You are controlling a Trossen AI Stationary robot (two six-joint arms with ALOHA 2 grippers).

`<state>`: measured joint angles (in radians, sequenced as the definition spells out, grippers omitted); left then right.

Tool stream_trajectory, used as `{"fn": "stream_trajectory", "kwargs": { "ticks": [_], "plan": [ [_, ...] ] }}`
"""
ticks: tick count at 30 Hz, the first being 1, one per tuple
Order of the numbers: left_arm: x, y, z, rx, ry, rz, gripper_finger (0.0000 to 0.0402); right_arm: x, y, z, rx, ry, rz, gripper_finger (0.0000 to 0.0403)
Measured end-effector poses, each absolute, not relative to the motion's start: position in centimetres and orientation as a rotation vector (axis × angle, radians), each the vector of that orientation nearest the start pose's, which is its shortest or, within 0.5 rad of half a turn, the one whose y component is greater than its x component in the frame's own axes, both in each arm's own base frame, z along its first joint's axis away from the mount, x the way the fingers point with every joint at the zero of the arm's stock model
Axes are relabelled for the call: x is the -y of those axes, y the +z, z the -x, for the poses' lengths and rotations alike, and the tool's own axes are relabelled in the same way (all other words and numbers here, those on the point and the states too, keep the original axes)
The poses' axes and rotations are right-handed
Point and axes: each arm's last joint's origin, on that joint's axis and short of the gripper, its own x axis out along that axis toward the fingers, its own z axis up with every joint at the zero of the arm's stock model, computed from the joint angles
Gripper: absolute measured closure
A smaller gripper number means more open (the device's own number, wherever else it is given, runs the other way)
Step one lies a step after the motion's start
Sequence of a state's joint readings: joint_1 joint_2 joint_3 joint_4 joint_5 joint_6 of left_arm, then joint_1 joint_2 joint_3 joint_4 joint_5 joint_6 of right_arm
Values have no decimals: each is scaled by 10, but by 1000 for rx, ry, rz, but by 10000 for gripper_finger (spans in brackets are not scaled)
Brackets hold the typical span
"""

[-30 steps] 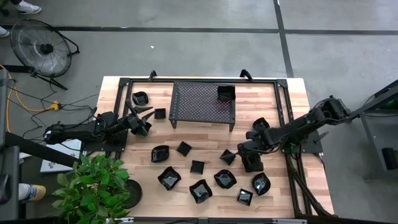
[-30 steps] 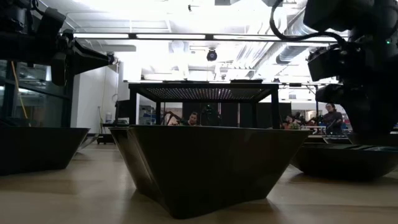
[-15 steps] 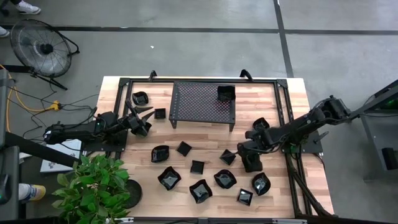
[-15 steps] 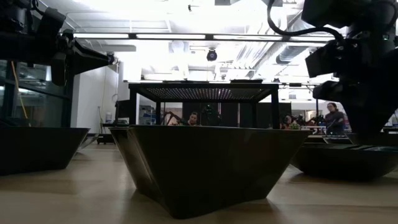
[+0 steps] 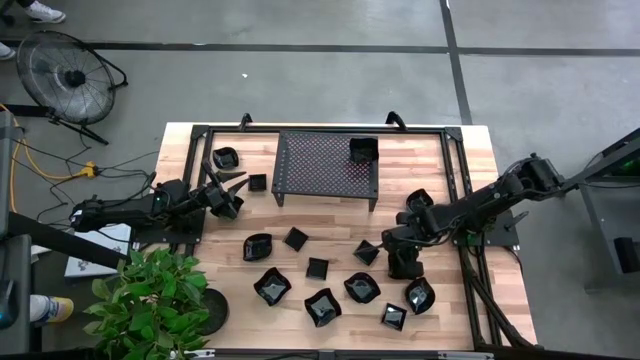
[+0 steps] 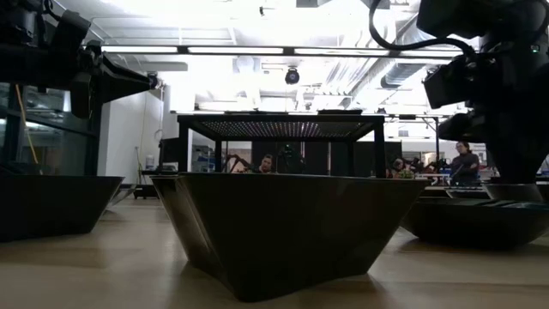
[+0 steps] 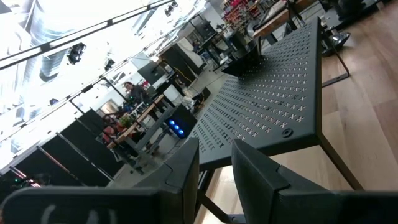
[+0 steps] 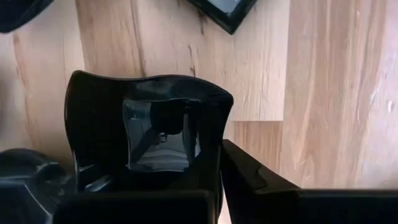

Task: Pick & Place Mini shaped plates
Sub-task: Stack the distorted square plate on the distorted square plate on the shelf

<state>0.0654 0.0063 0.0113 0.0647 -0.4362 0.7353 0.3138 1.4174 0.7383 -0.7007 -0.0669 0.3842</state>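
A glossy black square dish with flaring walls point(image 6: 292, 227) fills the centre foreground on the pale wooden tabletop point(image 6: 111, 275), with another dark dish point(image 6: 51, 204) cut off at the left edge and a rounder one point(image 6: 480, 221) at lower right. Behind them, in mid-frame, stands a black perforated mesh rack on thin legs point(image 6: 283, 129). Dark arm parts hang in the upper left point(image 6: 60, 60) and upper right point(image 6: 497, 77) corners, and people point(image 6: 463, 163) show in the bright room beyond.
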Motion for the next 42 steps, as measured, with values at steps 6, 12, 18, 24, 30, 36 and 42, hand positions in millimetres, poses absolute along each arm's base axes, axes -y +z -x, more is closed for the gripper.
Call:
{"fn": "stream_trajectory", "kwargs": {
  "ticks": [6,12,18,24,30,36,42],
  "plan": [
    [-18,173,-93,-118,503,-707,309,-69,164,-214,-1445,-15,-209,401],
    [-18,173,-93,-118,504,-707,309,-65,185,-225,-1432,-28,-244,402],
    [-18,173,-93,-118,504,-706,309,-59,221,-237,-1425,9,-246,402],
    [-18,173,-93,-118,504,-707,309,-46,264,-244,-1424,12,-218,403],
    [-18,173,-93,-118,504,-706,309,-24,308,-249,-1356,-21,-162,403],
    [-18,173,-93,-118,504,-706,309,-2,337,-253,-1264,-47,-171,403],
    [-18,173,-93,-119,504,-707,309,22,348,-253,-1205,-187,-289,403]
  ]
}}
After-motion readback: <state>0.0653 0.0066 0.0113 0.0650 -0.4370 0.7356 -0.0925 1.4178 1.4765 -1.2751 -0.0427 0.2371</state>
